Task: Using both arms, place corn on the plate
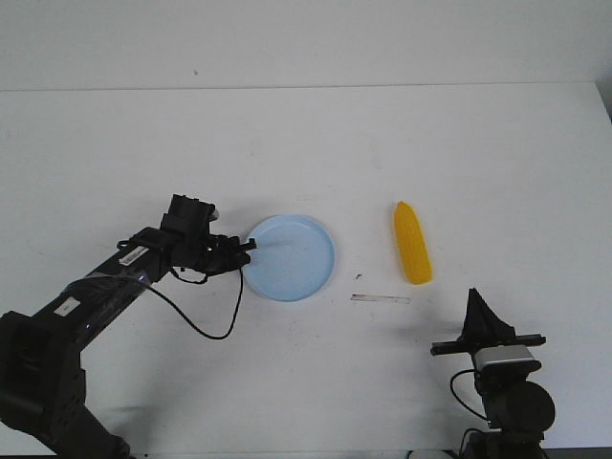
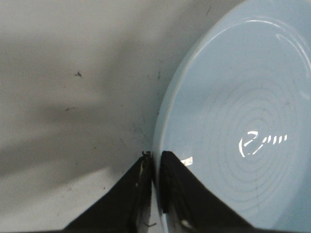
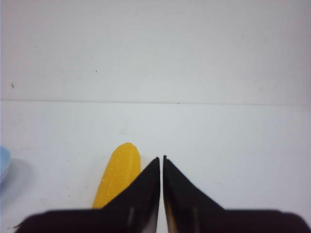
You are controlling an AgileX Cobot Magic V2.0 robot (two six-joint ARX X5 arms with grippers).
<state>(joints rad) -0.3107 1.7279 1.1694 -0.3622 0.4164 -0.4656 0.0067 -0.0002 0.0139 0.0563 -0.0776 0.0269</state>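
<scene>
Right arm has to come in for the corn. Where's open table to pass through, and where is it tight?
Open table lies right of the corn out to the table edge, and between the cob and the right gripper, apart from a thin strip. The plate interior is bare. It is tight at the plate's left rim, which the left gripper pinches.

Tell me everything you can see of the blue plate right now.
The plate is round, shallow and pale blue, plastic-looking and glossy, with a slightly raised rim and faint concentric rings inside. It lies flat on the white table, empty. The left hand is closed on its rim at the robot's left edge, one finger inside and one outside. The corn lies apart to its right, not touching. The right hand is well clear of it.
</scene>
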